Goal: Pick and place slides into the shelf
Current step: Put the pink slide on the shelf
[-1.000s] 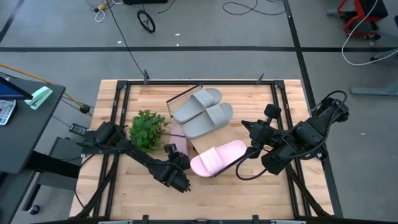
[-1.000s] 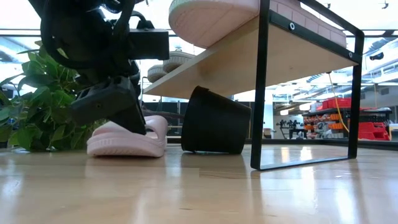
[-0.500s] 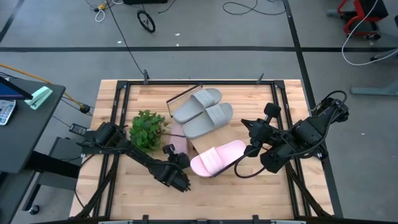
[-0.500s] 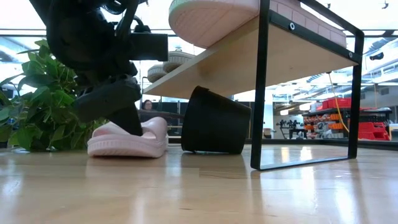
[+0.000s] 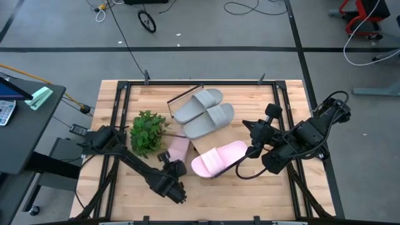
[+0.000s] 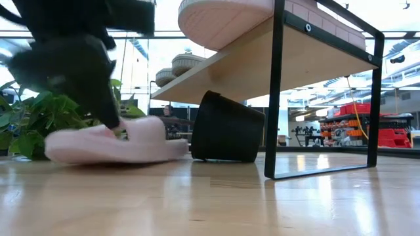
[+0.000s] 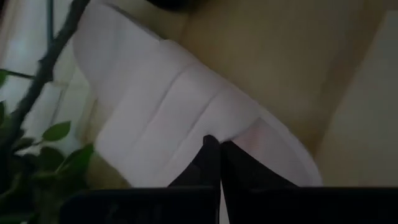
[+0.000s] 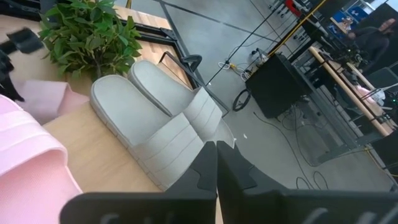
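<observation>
Two grey slides and one pink slide lie on the shelf, a light-wood board on a dark frame. The other pink slide is beside the shelf's left end, near the plant. My left gripper is shut on it. My right gripper hovers shut to the right of the shelf, holding nothing. In the low view this pink slide is blurred, low over the tabletop. My left gripper pinches the edge of the pink slide's wide strap between its two fingers. The fingers come slanting down from the table's near-left side. The slide lies roughly level below them; blur hides whether its sole is clear of the table.
A black pot lies tipped on its side under the shelf. The green plant stands close to the left of the held slide. Bare tabletop stretches along the near edge in front of the shelf.
My left gripper has moved toward the table's near-left corner and a little up. The pink slide has come with it, away from the shelf's left end and toward the near edge. The right arm has kept still.
</observation>
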